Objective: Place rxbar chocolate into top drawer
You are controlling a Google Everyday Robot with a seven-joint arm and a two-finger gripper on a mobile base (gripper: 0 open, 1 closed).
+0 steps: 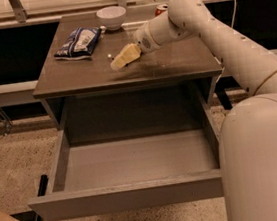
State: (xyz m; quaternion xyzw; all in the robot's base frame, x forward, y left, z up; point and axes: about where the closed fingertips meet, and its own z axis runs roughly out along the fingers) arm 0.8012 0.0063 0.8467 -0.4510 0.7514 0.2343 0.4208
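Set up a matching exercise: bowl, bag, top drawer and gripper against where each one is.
1 white bowl
2 blue-and-white bag
3 top drawer
4 gripper

A pulled open below the cabinet top
B back edge of the top
C left part of the top
D over the middle of the top

Pairs: 1-B, 2-C, 3-A, 4-D
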